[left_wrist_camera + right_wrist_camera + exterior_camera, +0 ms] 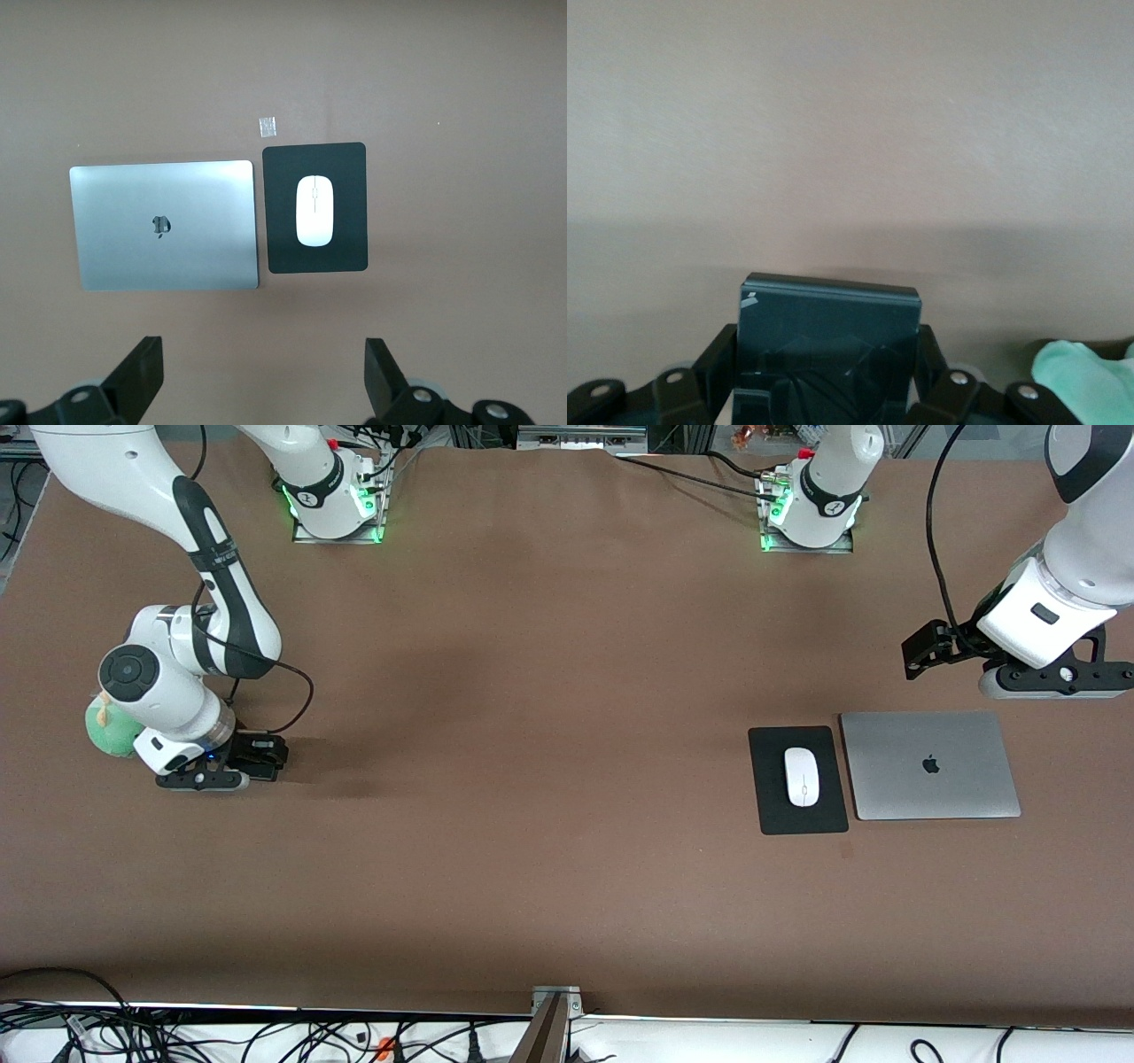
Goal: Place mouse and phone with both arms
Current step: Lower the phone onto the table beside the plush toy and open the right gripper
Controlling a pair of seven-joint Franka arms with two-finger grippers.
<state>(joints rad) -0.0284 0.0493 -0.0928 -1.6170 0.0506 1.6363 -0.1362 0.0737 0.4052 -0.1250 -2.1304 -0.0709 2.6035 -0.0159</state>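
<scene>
Right wrist view shows the right gripper (828,390) clamped on the phone (828,341); the open left gripper (264,372) hangs above the laptop (164,226), mouse (314,210) placed.

Left gripper (261,381) hangs fingers spread over bare table, just off the closed silver laptop (928,765). Below it nothing blocks a straight drop. Laptop and black mouse pad (797,779) sit edge to edge, no gap to slip a finger between. White mouse (802,776) lies mid-pad with pad margin free all round.

Right gripper (232,766) sits low at the table, clamped on the phone (827,350). Green plush toy (111,731) crowds its wrist on one side; toward the middle, wide open brown table (532,779).
</scene>
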